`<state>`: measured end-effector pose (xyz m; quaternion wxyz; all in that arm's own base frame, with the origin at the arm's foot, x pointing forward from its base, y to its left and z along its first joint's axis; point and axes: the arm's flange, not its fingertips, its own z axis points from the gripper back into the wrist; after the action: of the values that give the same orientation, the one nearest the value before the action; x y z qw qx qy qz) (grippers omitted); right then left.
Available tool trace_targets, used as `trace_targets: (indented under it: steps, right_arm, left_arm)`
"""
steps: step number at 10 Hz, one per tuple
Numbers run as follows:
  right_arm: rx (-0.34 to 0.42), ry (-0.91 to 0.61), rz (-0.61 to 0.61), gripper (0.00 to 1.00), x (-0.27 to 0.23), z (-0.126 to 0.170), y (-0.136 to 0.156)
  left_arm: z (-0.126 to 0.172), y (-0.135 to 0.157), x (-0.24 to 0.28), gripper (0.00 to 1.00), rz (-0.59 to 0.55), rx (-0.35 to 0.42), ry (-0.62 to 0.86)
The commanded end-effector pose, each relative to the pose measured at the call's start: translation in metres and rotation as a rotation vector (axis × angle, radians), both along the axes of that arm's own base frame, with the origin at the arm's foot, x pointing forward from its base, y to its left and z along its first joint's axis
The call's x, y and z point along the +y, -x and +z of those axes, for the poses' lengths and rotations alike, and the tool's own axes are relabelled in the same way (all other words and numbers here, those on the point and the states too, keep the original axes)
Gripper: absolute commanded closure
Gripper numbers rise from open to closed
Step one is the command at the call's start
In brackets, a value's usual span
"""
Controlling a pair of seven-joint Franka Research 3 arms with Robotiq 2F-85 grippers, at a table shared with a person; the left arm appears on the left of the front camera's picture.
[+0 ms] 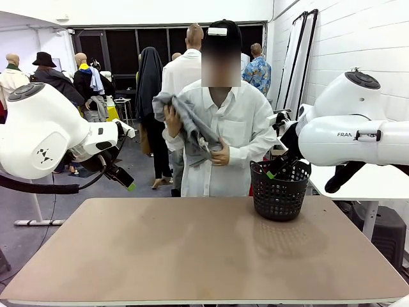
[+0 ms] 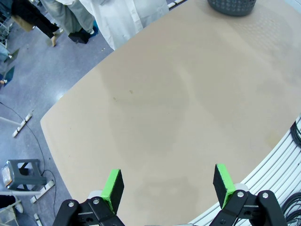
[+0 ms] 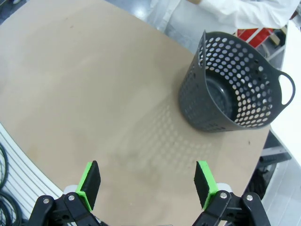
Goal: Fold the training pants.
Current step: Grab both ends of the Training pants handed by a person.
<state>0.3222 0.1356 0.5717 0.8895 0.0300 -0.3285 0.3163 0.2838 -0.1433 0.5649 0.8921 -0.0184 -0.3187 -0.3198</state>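
The training pants (image 1: 192,125) are a bunched grey bundle that the person at the far side holds against the chest with both hands, above the table. My left gripper (image 1: 126,182) hangs off the table's left far corner, raised; in the left wrist view it (image 2: 169,188) stands open over bare tabletop with nothing between its green pads. My right gripper (image 1: 276,170) hovers by the near rim of the basket at the right; in the right wrist view it (image 3: 148,181) is open and holds nothing.
A dark perforated basket (image 1: 279,192) with handles stands at the table's far right, its inside (image 3: 221,94) looking bare. The tan table (image 1: 192,249) spreads between the arms. The person's white shirt (image 1: 243,121) is just beyond the far edge.
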Motion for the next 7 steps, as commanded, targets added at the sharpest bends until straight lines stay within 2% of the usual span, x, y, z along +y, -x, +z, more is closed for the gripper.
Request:
trace_targets:
  steps: [1,7]
  right_arm:
    - [-0.009,-0.004,0.0,0.0,0.0009,0.0,-0.0014]
    - [-0.009,-0.004,0.0,0.0,0.0009,0.0,-0.0014]
  left_arm:
    - [0.0007,-0.0006,-0.0001,0.0,-0.001,-0.013,-0.004]
    - [0.0007,-0.0006,-0.0001,0.0,-0.001,-0.013,-0.004]
